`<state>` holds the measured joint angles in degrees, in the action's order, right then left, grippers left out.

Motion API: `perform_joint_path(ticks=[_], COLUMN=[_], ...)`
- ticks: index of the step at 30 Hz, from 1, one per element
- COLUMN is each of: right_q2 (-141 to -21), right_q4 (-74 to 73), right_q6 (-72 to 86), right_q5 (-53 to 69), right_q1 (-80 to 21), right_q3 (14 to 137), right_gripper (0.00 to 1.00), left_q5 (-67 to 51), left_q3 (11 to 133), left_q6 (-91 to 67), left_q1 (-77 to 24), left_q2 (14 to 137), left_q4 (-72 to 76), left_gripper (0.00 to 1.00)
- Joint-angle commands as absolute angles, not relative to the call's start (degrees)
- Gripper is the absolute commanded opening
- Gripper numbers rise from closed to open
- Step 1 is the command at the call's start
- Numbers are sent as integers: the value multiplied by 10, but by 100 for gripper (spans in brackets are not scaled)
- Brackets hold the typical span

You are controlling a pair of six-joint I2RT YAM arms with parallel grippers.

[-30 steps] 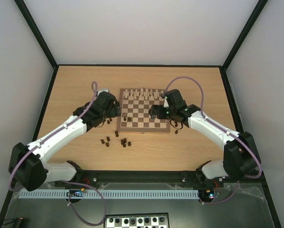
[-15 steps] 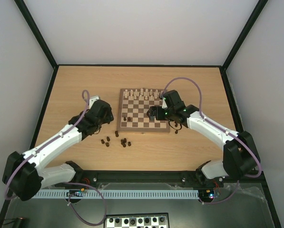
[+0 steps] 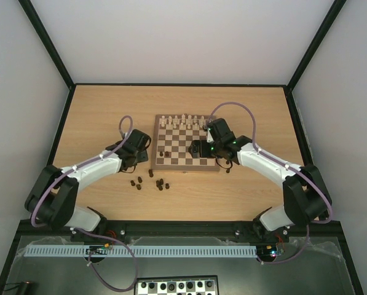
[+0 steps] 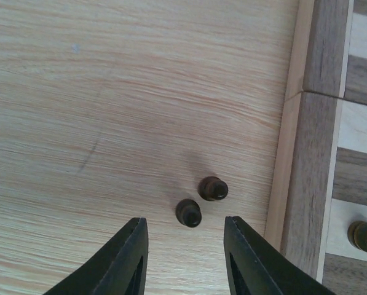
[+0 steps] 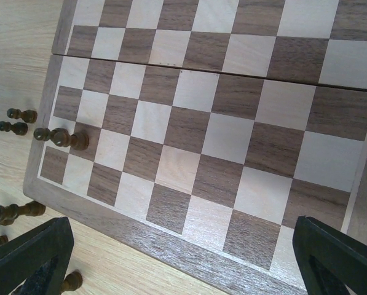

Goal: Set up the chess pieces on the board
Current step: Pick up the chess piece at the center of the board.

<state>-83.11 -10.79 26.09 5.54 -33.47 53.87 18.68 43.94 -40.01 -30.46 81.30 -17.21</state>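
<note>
The board (image 3: 186, 142) lies mid-table, with the pale chessmen (image 3: 183, 120) along its far rows. Dark chess pieces lie loose on the table in front of its left corner (image 3: 160, 184), and two are on its left squares (image 3: 164, 153). My left gripper (image 3: 140, 155) hangs just off the board's left edge. In the left wrist view its jaws (image 4: 183, 236) stand apart, and two dark pieces (image 4: 189, 212) (image 4: 213, 188) stand just ahead of the tips, untouched. My right gripper (image 3: 198, 147) hovers over the board, wide open and empty (image 5: 183, 246). A dark piece (image 5: 63, 137) lies on a left square.
Two more dark pieces (image 3: 227, 166) sit off the board's right front corner. In the right wrist view several lie beside the board's left border (image 5: 16, 121). A black-and-white checkered board (image 3: 177, 286) shows at the bottom, below the arm bases.
My left gripper has stayed by the board's left edge, come down over the two dark pieces beside it, and narrowed its jaws. The right gripper has drifted slightly left over the board.
</note>
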Motion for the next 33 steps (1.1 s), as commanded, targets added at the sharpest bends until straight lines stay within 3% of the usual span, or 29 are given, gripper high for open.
perform_joint_path(ticks=[1, 23, 33], right_q2=[-840, -841, -841], right_q4=[-117, -116, -115], right_q6=[259, 257, 257], right_q5=[51, 53, 55], right_q1=[-339, -338, -338], right_q3=[536, 537, 537], right_gripper=[99, 99, 99], left_q5=[166, 162, 168], left_q3=[445, 454, 460], left_q6=[-381, -368, -361], left_q1=[-303, -294, -290], left_q2=[835, 905, 911], left_q4=[-153, -129, -131], left_gripper=[34, 18, 3])
